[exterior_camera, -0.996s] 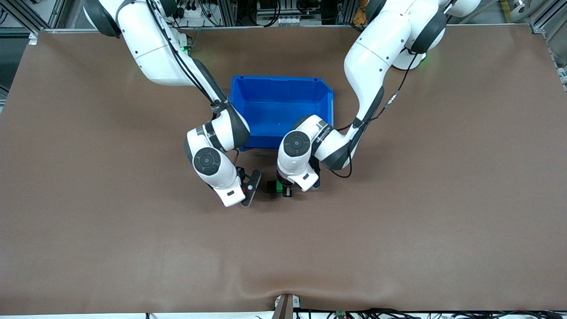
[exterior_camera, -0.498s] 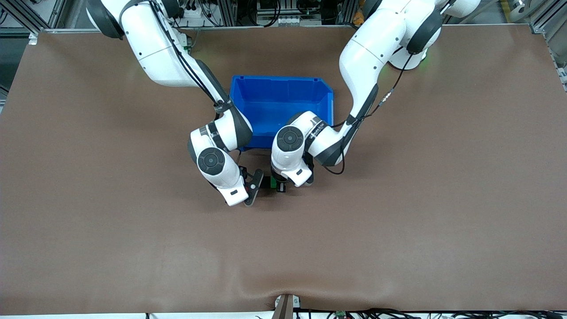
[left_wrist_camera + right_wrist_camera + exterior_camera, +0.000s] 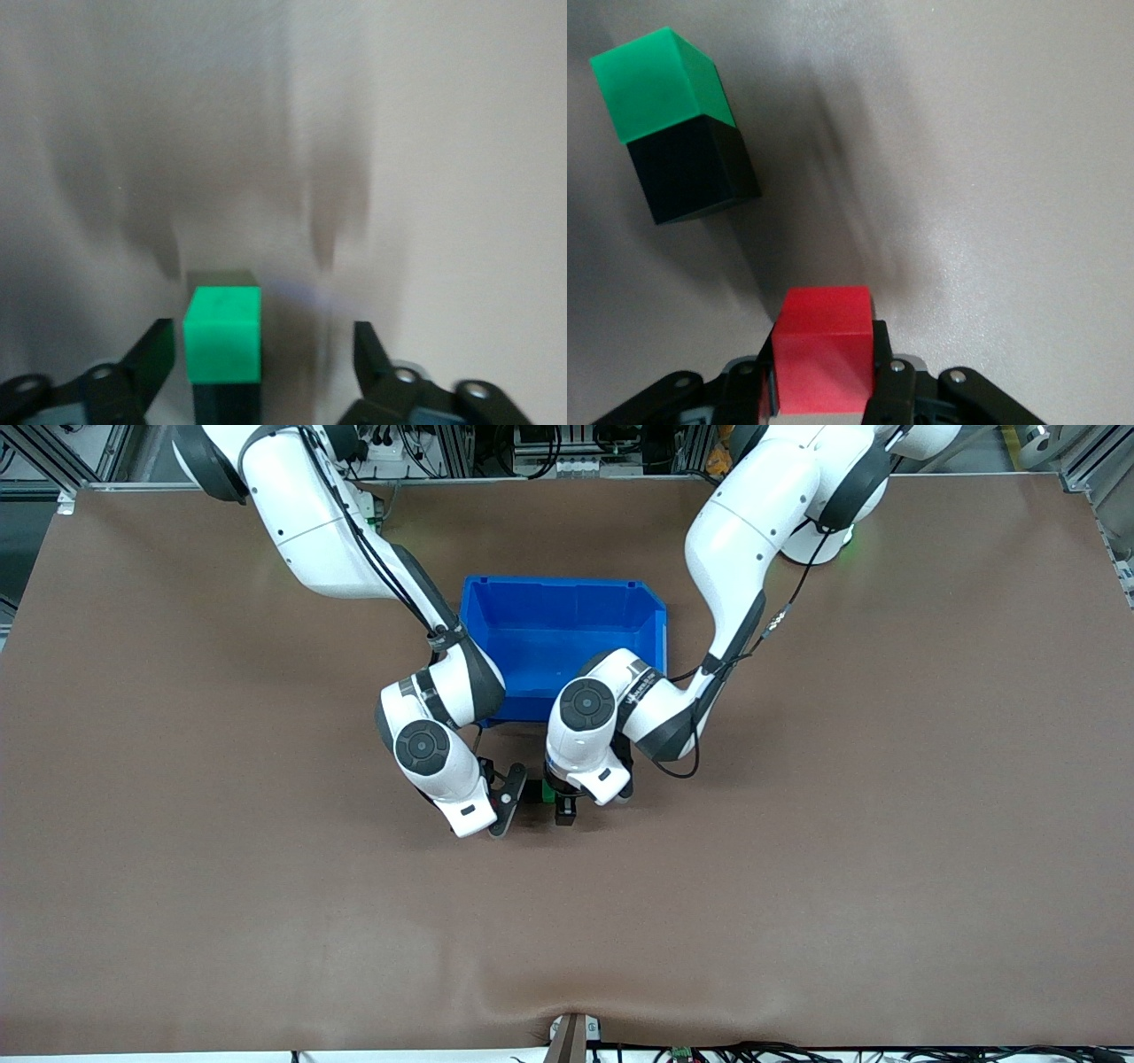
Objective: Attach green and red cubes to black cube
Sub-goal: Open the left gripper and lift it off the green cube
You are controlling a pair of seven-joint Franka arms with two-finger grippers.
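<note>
The green cube (image 3: 660, 81) is joined to the black cube (image 3: 693, 173); the pair rests on the brown table, nearer to the front camera than the blue bin. In the front view the green cube (image 3: 548, 791) and black cube (image 3: 532, 791) lie between the two grippers. My left gripper (image 3: 261, 354) is open around the pair, with the green cube (image 3: 223, 335) close to one finger and the black cube (image 3: 226, 403) beside it. My right gripper (image 3: 824, 376) is shut on the red cube (image 3: 824, 350) and sits (image 3: 507, 802) just beside the black cube, apart from it.
The blue bin (image 3: 567, 584) stands in the middle of the table, just farther from the front camera than both hands. Both arms' wrists hang over its near rim. Brown table surface spreads all around.
The left gripper brought the green and black pair toward the right gripper. The right gripper with the red cube edged toward the pair, so the gap between them has narrowed.
</note>
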